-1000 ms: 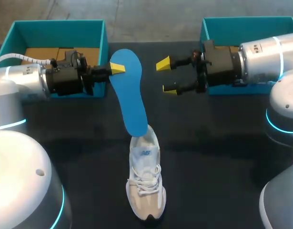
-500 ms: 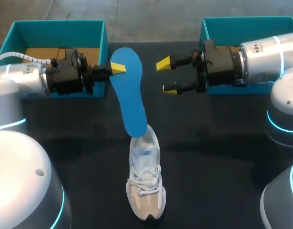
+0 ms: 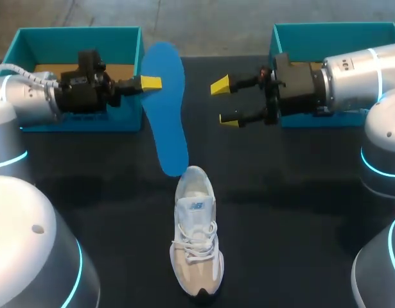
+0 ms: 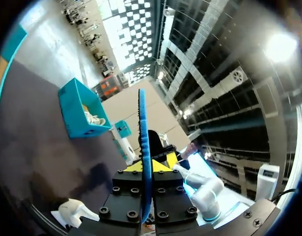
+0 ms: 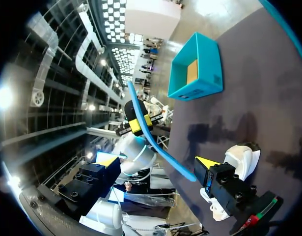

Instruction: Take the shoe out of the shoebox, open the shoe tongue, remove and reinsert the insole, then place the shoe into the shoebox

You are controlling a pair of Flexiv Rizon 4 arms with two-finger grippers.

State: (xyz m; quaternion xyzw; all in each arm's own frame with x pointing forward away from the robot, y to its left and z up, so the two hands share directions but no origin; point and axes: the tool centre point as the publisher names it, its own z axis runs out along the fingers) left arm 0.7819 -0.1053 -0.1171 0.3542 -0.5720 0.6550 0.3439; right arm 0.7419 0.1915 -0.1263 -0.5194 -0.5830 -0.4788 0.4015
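Two left fingers point(image 3: 150, 82) clench the left edge of the flat blue foam insole point(image 3: 166, 109), whose near end hangs just beside the heel of the white lace-up sneaker point(image 3: 196, 237) on the black counter point(image 3: 300, 192), while the right fingers point(image 3: 219, 85) stand spread and empty.

Masked by the insole point(image 3: 165, 106): one finger of the left gripper point(image 3: 150, 82). Partly clipped beside that gripper: shoe point(image 4: 74, 212).

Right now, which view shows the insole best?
Head view: the whole blue insole face-on, pinched in the left gripper. Left wrist view shows only its edge; right wrist view, a thin curved strip.
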